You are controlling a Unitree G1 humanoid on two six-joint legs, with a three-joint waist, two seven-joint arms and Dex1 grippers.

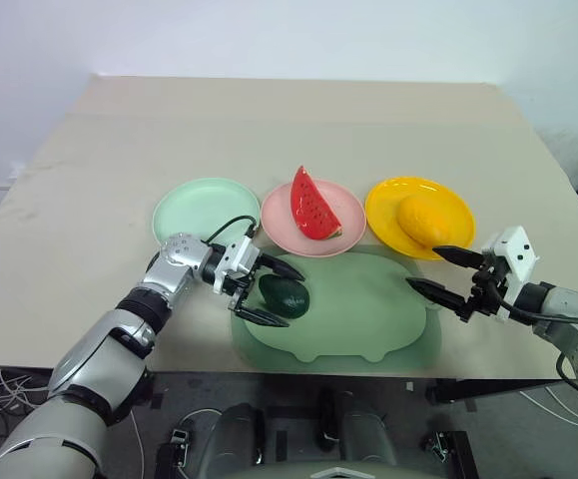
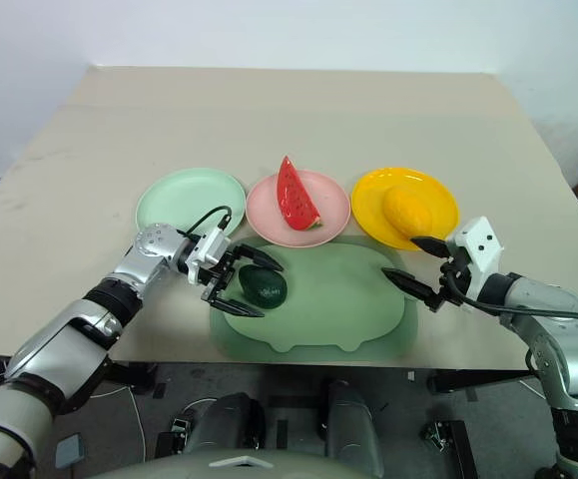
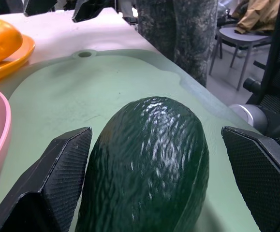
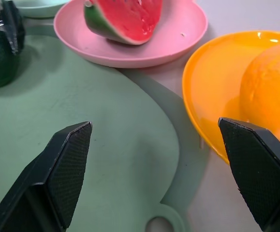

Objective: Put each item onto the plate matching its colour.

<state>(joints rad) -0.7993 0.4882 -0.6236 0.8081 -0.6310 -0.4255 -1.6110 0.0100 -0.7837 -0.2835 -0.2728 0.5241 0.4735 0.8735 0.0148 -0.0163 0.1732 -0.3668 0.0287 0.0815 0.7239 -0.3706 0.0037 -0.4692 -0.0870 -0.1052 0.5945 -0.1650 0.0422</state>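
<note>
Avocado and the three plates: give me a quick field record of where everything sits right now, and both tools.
avocado: lying on the sage-green board, not yet on a plate
left tool: open, fingers on either side of the avocado, not closed on it
right tool: open, holding nothing, over the board's edge near the yellow plate
mint green plate: bare
pink plate: holds the watermelon wedge
yellow plate: holds the mango
left to do: avocado to the mint green plate

Bare mint plate (image 1: 201, 208) behind left hand (image 1: 262, 291)
</note>
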